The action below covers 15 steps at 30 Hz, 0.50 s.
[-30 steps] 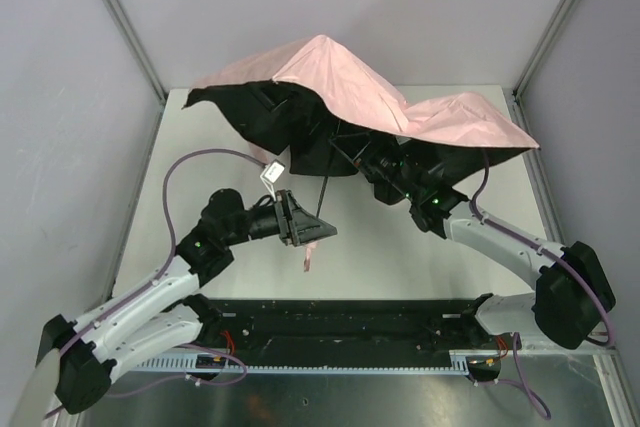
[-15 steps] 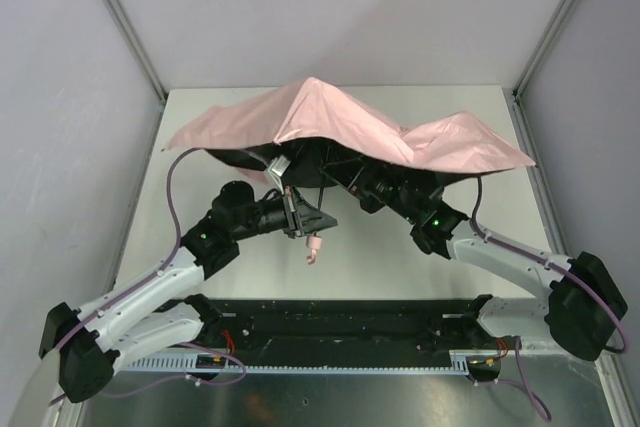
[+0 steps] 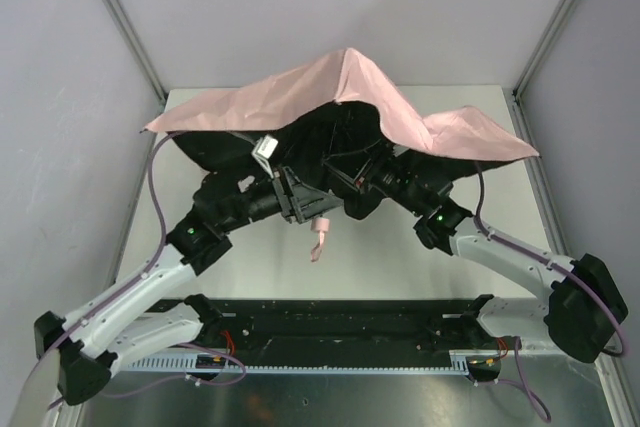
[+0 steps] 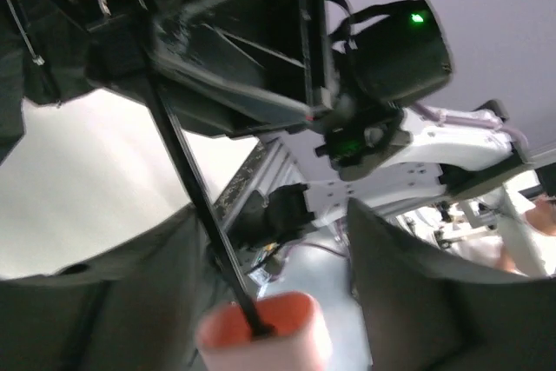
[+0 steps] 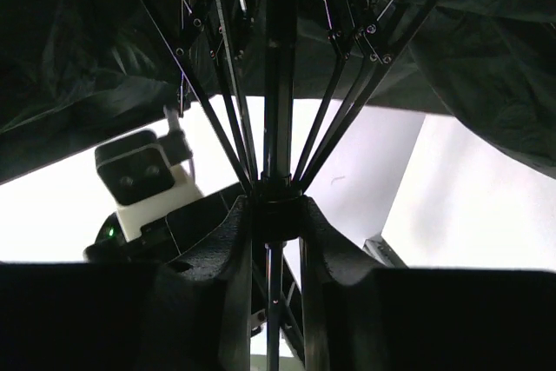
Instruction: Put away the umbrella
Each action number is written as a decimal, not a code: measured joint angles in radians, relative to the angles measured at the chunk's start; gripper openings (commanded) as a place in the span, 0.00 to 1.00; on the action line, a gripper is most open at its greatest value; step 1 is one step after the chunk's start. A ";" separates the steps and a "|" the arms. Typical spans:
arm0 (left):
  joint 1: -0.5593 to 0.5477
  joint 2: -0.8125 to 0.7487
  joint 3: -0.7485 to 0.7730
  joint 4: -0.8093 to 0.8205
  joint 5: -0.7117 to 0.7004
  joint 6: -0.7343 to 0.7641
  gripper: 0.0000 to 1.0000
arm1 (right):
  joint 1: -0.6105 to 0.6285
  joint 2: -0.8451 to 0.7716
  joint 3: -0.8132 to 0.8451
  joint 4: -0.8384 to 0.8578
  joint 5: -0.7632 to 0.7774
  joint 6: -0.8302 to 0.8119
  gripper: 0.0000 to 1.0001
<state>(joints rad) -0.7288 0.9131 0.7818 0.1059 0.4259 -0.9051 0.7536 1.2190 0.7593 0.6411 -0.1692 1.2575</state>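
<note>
**Open umbrella held by the right gripper above the table**

The right gripper [image 5: 276, 245] is clamped on the umbrella [image 3: 340, 97]. Its two dark fingers [image 5: 228, 288] close from either side on the collar [image 5: 276, 206] where the ribs [image 5: 208, 102] meet the shaft [image 5: 280, 58]. The ribs fan upward from that collar into the black underside of the canopy.

The left gripper [image 4: 274, 241] has its jaws apart, one blurred grey finger on each side of the pink handle [image 4: 261, 341]. The left finger lies against the shaft, and a sliver of background shows between the handle and the right finger. I cannot tell whether the jaws press on the handle. The black shaft climbs from the handle, slanting up and left, into the dark frame overhead.

From above, the two grippers sit close together under the canopy [image 3: 420, 127], left one on the left, both in plain view. The strap [image 3: 318, 247] hangs below the left gripper, over bare table [image 3: 400, 247].

The canopy is spread open, pink side up, and peaks toward the far side. Its left edge reaches over the table's left rim, and its right corner lies near the right rim. The black lining shows along the near edge. The umbrella hangs over the middle and far part of the table. The left arm [image 3: 150, 282] and right arm [image 3: 510, 257] reach in from the near corners.
</note>
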 measured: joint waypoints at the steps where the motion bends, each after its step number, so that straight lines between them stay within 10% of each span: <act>1: 0.000 -0.021 0.000 0.007 0.002 0.010 0.83 | -0.006 -0.003 0.013 -0.025 -0.002 0.007 0.00; 11: 0.000 -0.357 -0.032 -0.004 0.005 0.048 0.99 | -0.013 -0.128 0.111 -0.176 -0.009 -0.036 0.00; 15: 0.000 -0.307 -0.037 -0.011 0.026 0.040 0.81 | -0.006 -0.116 0.114 -0.167 -0.036 -0.064 0.00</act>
<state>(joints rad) -0.7288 0.6060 0.7452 0.0944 0.4515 -0.8654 0.7471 1.1027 0.8738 0.4736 -0.2054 1.1934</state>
